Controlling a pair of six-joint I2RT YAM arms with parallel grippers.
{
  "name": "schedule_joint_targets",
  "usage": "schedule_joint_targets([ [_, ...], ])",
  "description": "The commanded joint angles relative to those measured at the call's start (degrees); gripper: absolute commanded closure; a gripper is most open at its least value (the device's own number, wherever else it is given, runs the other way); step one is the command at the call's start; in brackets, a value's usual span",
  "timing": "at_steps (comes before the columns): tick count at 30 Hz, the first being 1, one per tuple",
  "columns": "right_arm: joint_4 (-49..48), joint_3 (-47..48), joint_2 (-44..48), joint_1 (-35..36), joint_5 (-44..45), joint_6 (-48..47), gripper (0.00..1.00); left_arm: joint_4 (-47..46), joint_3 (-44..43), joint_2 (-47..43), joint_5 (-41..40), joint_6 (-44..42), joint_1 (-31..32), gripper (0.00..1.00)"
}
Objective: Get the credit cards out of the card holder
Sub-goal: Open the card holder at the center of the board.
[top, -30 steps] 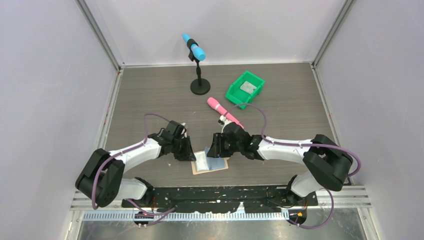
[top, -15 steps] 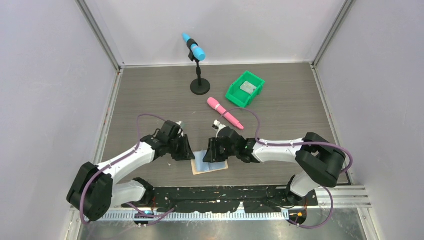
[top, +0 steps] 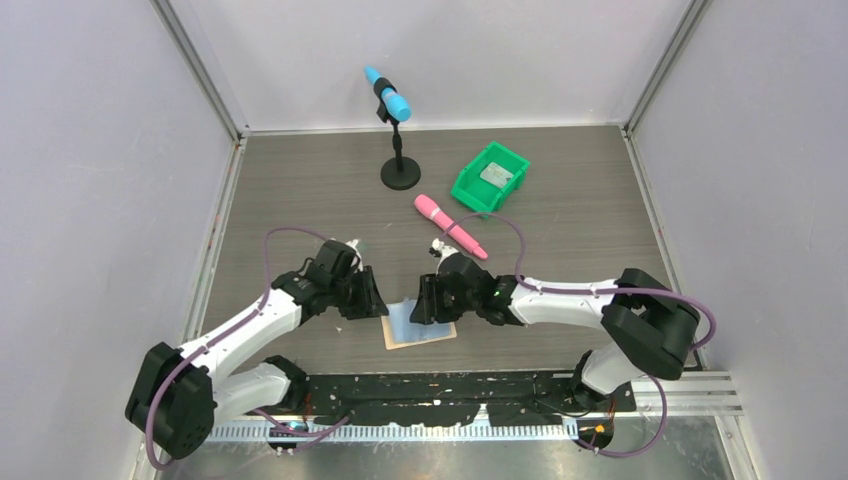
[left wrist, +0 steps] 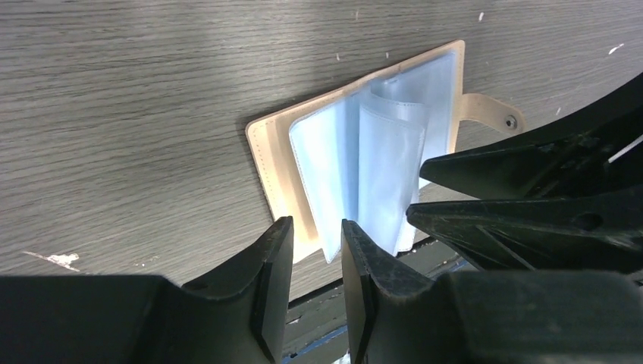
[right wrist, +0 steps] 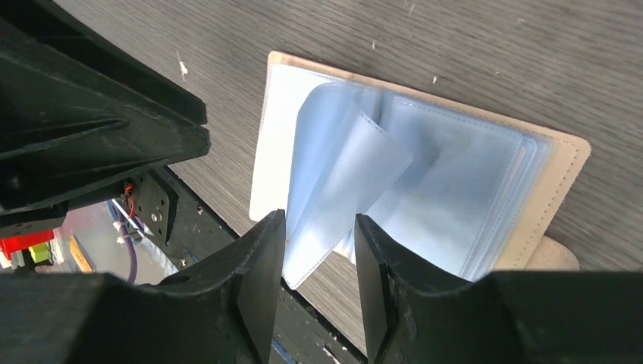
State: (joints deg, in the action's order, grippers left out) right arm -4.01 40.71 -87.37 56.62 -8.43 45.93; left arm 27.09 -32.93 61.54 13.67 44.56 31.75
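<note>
Pale walls [top: 100,150] box in grey wood-grain table [top: 560,230]. Card holder [left wrist: 265,152] lies open at near edge, between my claws, so both reach it. My left claw [left wrist: 315,243] sits low at its left edge, fingers narrowly apart, gripping nothing. My right claw [right wrist: 320,227] is opposite, fingers slightly apart astride curled clear sleeve [right wrist: 341,174], not pinching, likely leafing to expose pocket. Credit cards not distinguishable inside sleeves; flat grey piece [top: 497,172] in far green bin [top: 470,190] may be one. White specks [left wrist: 49,259] dot tabletop.
</note>
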Motion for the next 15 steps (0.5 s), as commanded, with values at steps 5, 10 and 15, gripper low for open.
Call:
schedule_joint_targets([
  [5, -0.9, -1.3, 5.5, -2.0, 0.3, -1.9, 0.53, -2.2, -2.3, -1.5, 3.5, 0.3, -0.1, 0.67],
  [10, -6.2, -2.0, 4.0, -2.1, -3.3, -1.4, 0.46, -1.6, -2.4, -1.4, 2.5, 0.2, -0.1, 0.67],
  [15, -10.5, -0.4, 0.7, -2.0, -6.9, -0.8, 0.38, -0.4, -2.8, -2.4, 1.3, 0.1, -0.1, 0.67],
])
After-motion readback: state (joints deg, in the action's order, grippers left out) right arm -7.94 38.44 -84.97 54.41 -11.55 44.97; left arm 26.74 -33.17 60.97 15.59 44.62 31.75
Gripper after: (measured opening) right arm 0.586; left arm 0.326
